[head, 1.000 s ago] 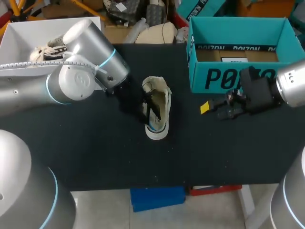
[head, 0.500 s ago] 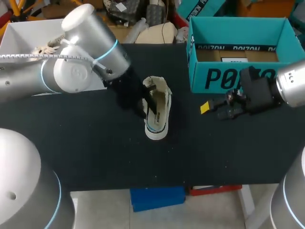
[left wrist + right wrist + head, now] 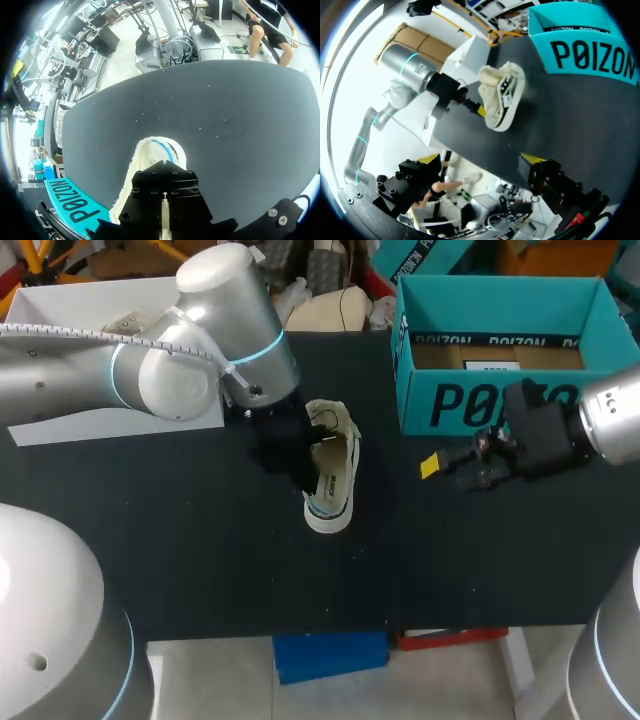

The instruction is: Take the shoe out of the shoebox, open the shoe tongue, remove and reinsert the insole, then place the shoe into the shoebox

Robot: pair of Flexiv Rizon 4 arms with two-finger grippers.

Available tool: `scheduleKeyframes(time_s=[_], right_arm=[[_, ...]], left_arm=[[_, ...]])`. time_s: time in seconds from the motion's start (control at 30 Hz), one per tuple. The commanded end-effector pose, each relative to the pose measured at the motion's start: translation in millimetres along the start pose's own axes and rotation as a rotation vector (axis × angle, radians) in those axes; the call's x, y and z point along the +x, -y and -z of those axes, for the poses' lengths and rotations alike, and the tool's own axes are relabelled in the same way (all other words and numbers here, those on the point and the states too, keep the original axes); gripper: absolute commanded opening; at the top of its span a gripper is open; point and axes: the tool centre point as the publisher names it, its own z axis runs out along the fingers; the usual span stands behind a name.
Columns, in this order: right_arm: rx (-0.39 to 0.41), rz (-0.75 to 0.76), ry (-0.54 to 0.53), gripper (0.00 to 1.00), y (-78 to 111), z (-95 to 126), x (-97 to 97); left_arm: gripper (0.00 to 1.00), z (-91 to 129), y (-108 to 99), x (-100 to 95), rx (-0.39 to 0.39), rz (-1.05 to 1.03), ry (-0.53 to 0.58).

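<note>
One black table (image 3: 200, 560) fills the scene. The left gripper (image 3: 308, 462) presses against the side of the single pale shoe (image 3: 335, 475) lying mid-table; I cannot tell its grip. Further right, the right gripper (image 3: 480, 160) hangs with its fingers wide apart, just in front of the one teal shoebox (image 3: 500, 405).

Left claw (image 3: 300, 465) down-tilted; right claw (image 3: 481, 160) angled midway, fingers wide apart.

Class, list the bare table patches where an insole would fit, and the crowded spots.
Free: the table along its near edge, past the shoe heel. Crowded: beside the shoe, where the left gripper sits, and between right gripper and shoebox.
</note>
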Motion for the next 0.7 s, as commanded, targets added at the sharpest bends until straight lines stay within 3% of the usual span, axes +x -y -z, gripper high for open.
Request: scheduleKeyframes(time_s=[0.03,0.7], right_arm=[[0.002,-0.001,0.002,1.00,-0.6,0,0.5],[0.002,-0.001,0.002,1.00,-0.6,0,0.5]], left_arm=[[0.00,-8,-2,-3.9,0.003,-0.005,-0.022],[0.00,-41,-3,6.4,0.032,0.000,-0.089]])
